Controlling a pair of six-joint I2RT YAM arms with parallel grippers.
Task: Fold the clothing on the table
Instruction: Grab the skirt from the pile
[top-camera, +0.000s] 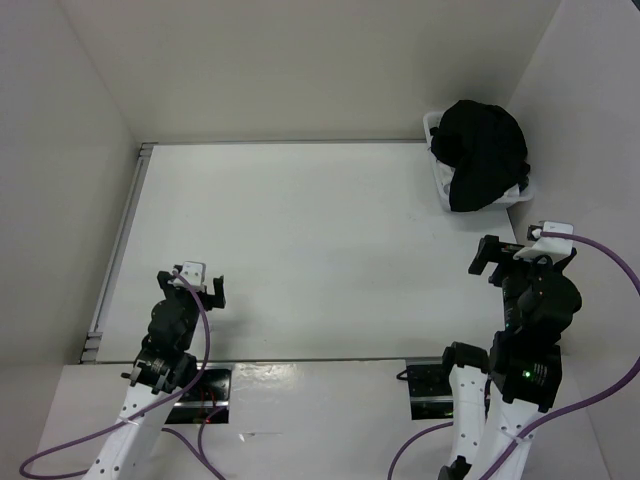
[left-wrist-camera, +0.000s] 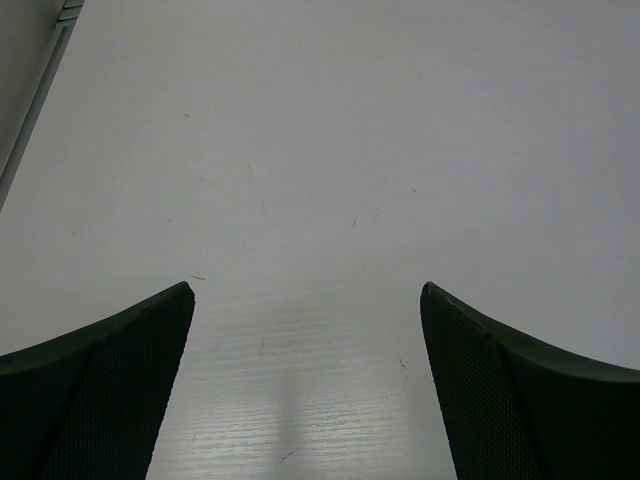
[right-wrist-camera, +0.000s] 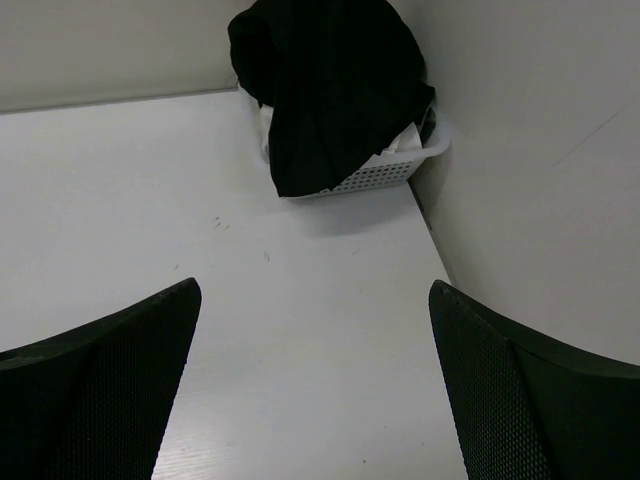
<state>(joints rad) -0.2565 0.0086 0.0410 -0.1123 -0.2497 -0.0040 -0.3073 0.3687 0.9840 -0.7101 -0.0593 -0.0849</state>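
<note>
Left claw (top-camera: 190, 285) and right claw (top-camera: 520, 256): both black, each carrying a small white block (top-camera: 191, 269) at the wrist. My upper links were black and chunky, the lower links (top-camera: 128, 445) white and rounded. One purple cable (top-camera: 197, 335) ran along my left arm and a second purple cable (top-camera: 612, 268) along the right. A green light (top-camera: 527, 376) showed on the right arm's black housing. Base plates (top-camera: 205, 385) were black. Seen close, my fingers (left-wrist-camera: 95, 400) were dark and curved, with finely dotted faces.

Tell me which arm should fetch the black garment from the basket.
Right, most likely. The clothing is heaped in the basket in the far right corner of the table, close ahead of the open right gripper; the left gripper, also open, sits far left.
</note>
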